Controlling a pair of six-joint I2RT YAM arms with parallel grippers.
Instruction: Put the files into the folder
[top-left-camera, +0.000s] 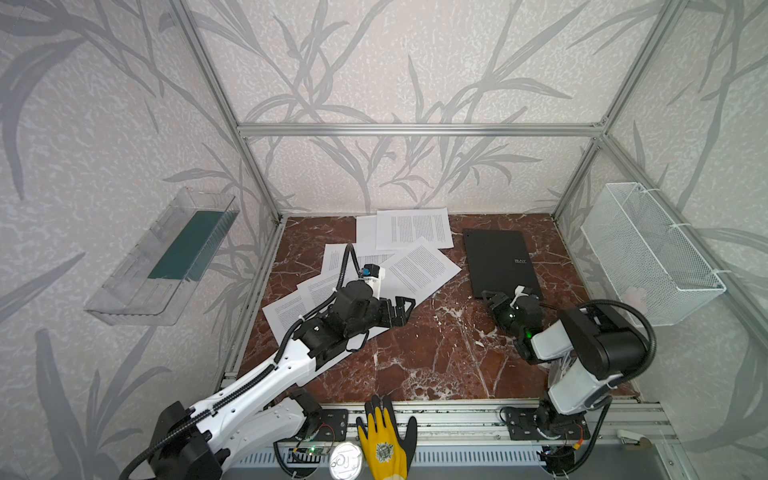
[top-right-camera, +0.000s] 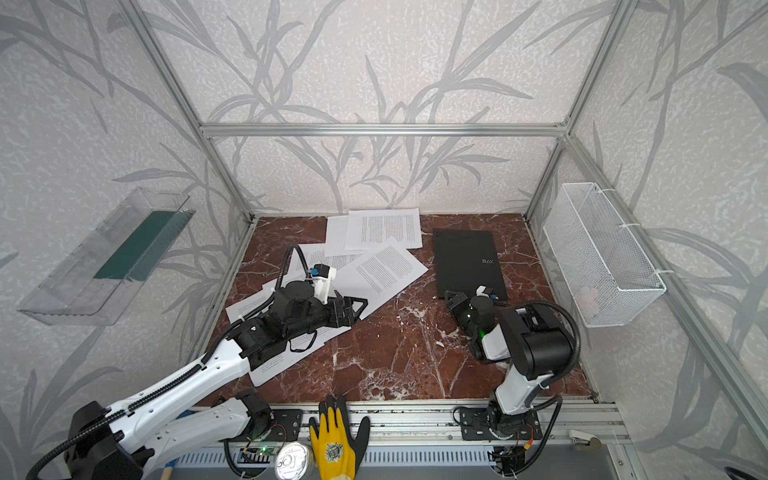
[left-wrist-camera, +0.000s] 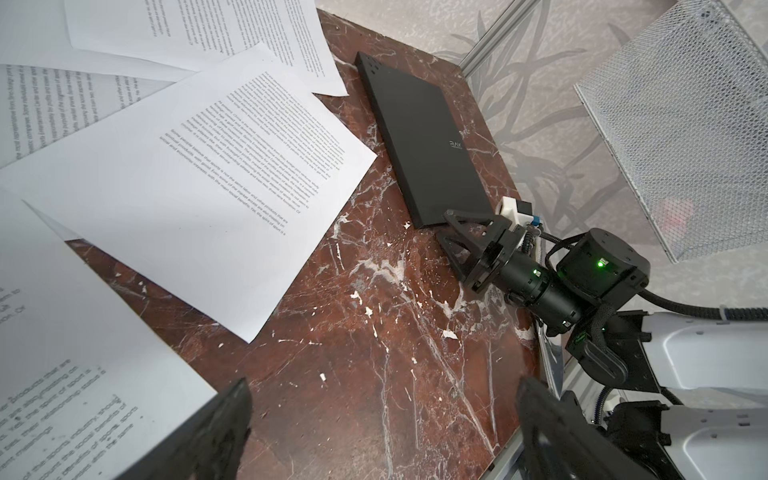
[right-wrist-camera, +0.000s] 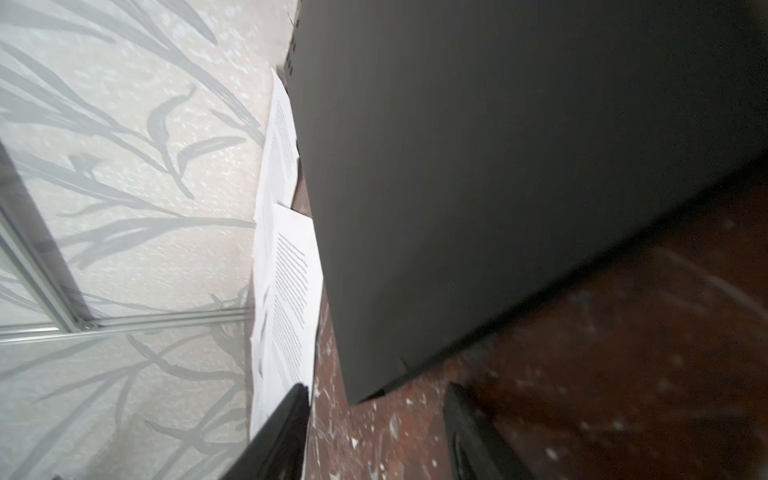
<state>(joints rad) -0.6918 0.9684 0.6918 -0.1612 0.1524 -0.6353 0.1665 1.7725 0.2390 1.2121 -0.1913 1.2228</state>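
Several white printed files (top-left-camera: 419, 270) (top-right-camera: 386, 270) (left-wrist-camera: 199, 166) lie fanned and overlapping across the back and left of the marble table. The black folder (top-left-camera: 498, 257) (top-right-camera: 465, 257) (left-wrist-camera: 419, 137) lies closed and flat at the back right. My left gripper (top-left-camera: 405, 309) (top-right-camera: 357, 307) (left-wrist-camera: 384, 390) hovers open at the near edge of the sheets, with bare marble between its fingers. My right gripper (top-left-camera: 490, 297) (top-right-camera: 451, 297) (left-wrist-camera: 446, 227) (right-wrist-camera: 378, 395) is at the folder's (right-wrist-camera: 498, 166) near left corner. Its jaws stand apart with that corner just between the tips. A file (right-wrist-camera: 291, 282) shows beyond.
A white wire basket (top-left-camera: 648, 249) hangs on the right wall. On the left wall is a clear tray holding a dark green panel (top-left-camera: 166, 257). A yellow glove (top-left-camera: 386, 440) and a tin can (top-left-camera: 345, 463) lie on the front rail. Aluminium frame posts border the table.
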